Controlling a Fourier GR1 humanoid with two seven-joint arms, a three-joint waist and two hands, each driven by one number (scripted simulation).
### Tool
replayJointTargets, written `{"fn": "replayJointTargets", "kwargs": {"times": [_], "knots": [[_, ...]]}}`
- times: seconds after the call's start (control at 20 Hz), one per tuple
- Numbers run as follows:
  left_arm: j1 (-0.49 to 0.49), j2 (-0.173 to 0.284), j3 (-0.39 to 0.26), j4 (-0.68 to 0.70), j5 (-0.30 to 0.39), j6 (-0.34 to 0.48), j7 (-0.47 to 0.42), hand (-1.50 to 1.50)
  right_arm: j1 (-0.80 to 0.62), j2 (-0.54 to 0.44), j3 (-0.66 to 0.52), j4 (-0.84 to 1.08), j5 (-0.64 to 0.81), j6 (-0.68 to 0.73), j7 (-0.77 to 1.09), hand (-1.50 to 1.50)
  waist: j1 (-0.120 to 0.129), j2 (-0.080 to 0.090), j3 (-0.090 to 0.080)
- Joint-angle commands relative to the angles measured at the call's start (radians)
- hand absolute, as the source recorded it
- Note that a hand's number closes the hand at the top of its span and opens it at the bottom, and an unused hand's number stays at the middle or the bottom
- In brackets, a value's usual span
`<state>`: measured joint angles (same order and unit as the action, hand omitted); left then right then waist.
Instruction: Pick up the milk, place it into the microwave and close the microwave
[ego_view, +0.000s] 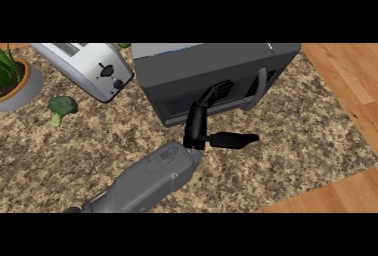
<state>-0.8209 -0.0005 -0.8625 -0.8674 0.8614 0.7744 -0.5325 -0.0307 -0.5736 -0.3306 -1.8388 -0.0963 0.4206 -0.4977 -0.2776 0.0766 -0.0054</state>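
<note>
Grey forearm (148, 182), nearest the viewer, entered from the lower edge and ended in a black hand (203, 117); which side it belonged to could not be told for certain, though it came in left of centre. Fingers (215, 94) were extended straight, spread slightly, tips touching the front of the dark grey box-shaped microwave (214, 70); the thumb (232, 140) stuck out sideways, holding nothing. Microwave door appeared closed or all but closed, its pale grey bar handle (260, 85) just right of the fingertips.

Milk: not visible anywhere on the speckled brown granite desk (88, 140); judged to be inside the microwave, though this could not be confirmed. Task judged near its end, with only the last press on the door, if any, remaining.

Left of the microwave: silver two-slot toaster (88, 67). Further left: green broccoli floret (60, 107), and a grey, orange-brown-rimmed pot with a green plant (15, 80). Right of the microwave: orange wooden floor (347, 75). Second hand: not seen.
</note>
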Motion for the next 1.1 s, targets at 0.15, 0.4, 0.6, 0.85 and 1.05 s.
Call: {"fn": "replayJointTargets", "kwargs": {"times": [0.15,0.4,0.6,0.85,1.05], "knots": [[-0.07,0.0,0.053,0.066,0.063,0.03,-0.037,-1.5,-0.052,-0.019,-0.008,0.024,0.021,-0.02,0.01,1.5,0.0,0.015,0.001],[-0.079,0.0,0.041,0.074,0.096,0.022,-0.058,-1.5,-0.09,-0.03,-0.001,0.036,0.025,-0.021,0.02,1.5,0.004,0.019,0.0],[-0.082,0.0,0.046,0.077,0.123,0.018,-0.083,-1.5,-0.102,-0.036,-0.005,0.05,0.026,-0.021,0.021,1.5,-0.008,0.018,0.001],[-0.085,0.0,0.027,0.075,0.137,0.014,-0.095,-1.5,-0.098,0.106,0.072,0.145,-0.187,0.056,0.05,-1.5,0.008,0.036,0.008],[-0.094,0.0,0.032,0.094,0.153,0.008,-0.119,-1.5,-0.106,0.099,0.073,0.185,-0.236,0.091,0.076,-1.5,0.004,0.03,0.005]]}}
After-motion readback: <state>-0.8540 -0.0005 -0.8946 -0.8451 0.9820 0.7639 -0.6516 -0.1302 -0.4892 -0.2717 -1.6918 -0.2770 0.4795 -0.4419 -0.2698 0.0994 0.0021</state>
